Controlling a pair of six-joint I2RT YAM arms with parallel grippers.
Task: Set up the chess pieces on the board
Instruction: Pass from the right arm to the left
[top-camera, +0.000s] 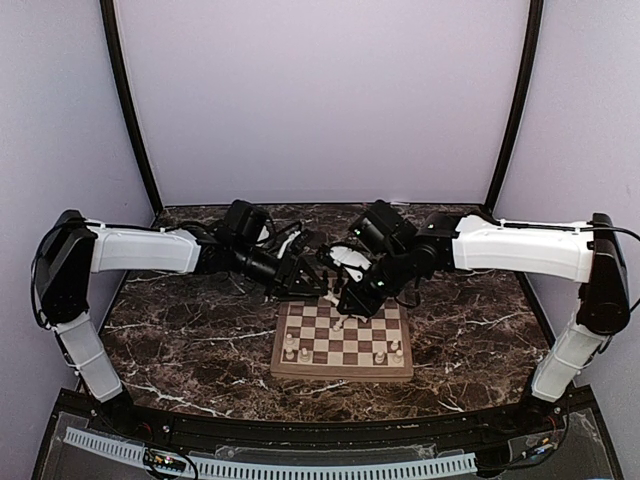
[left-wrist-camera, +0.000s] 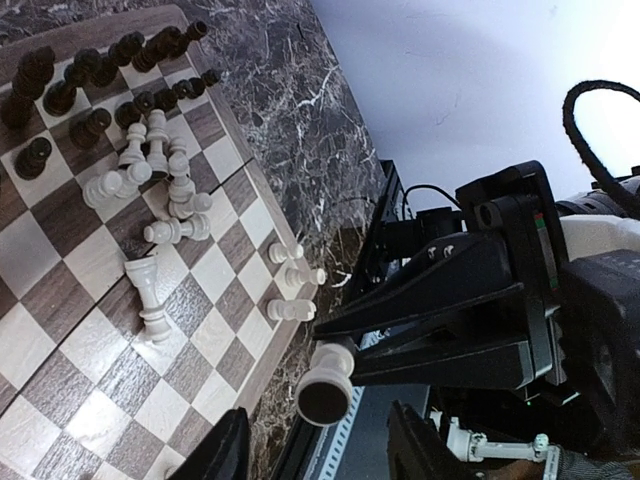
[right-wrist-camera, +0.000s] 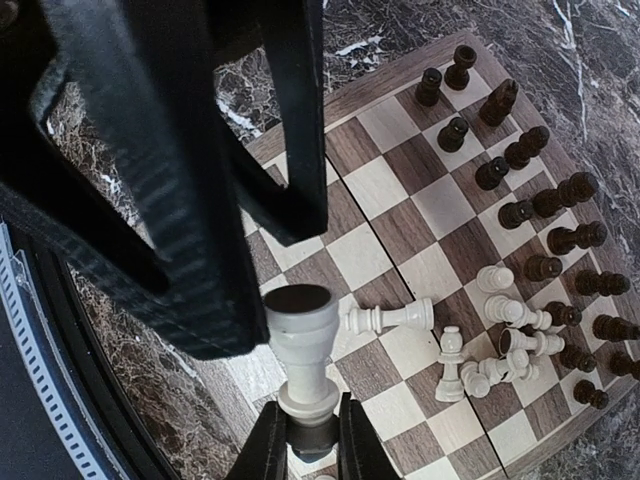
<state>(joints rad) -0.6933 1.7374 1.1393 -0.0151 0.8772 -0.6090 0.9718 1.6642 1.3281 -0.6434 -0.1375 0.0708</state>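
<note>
Marble table (top-camera: 180, 340), board (top-camera: 340, 373): dark pieces (right-wrist-camera: 543, 267) ranked at 12 o'clock, cream pieces (right-wrist-camera: 520, 342) mostly toppled mid-board; right gripper (right-wrist-camera: 305, 430) pinching one cream piece (right-wrist-camera: 300, 345), left gripper (left-wrist-camera: 320, 452) parted, empty.

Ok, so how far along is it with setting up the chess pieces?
Partway. Done: the dark pieces stand in rows along one edge of the board, and a few white pieces stand along the opposite edge. In hand: the right gripper holds a white piece above the board. Left: a heap of white pieces lies toppled mid-board, unplaced.
</note>
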